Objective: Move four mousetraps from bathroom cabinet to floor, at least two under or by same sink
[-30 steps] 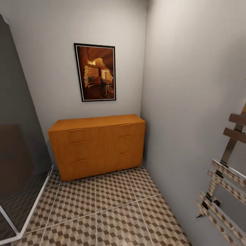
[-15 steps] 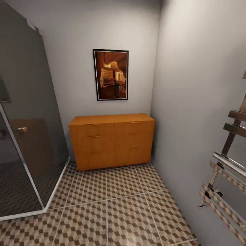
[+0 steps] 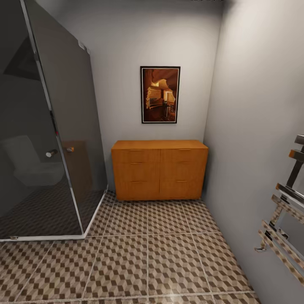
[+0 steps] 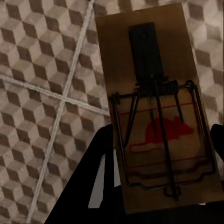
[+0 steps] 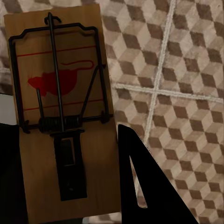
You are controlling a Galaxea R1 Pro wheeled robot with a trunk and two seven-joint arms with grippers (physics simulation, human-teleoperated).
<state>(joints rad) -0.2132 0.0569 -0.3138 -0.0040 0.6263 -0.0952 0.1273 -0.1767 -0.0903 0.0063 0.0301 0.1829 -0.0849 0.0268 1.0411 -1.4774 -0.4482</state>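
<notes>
A wooden mousetrap (image 4: 154, 70) with a red mouse print and a black wire spring hangs over the patterned bathroom floor (image 4: 42, 70), and my left gripper (image 4: 158, 168) is shut on its sides. My right gripper (image 5: 70, 186) is shut on a second mousetrap (image 5: 60, 93) of the same kind, also above the floor (image 5: 186, 70). In the head view the orange cabinet (image 3: 159, 169) stands against the back wall with its drawers closed, and tiled floor (image 3: 160, 253) stretches in front of it. The sink is out of view.
A dark glass shower enclosure (image 3: 46, 139) with a white base frame takes up the left side. A chrome towel rail (image 3: 283, 219) juts from the right wall. A framed picture (image 3: 160, 94) hangs above the cabinet.
The head camera has pulled back and turned left. The cabinet now looks smaller and sits further right, and more of the shower enclosure shows. Nothing in the room itself has moved.
</notes>
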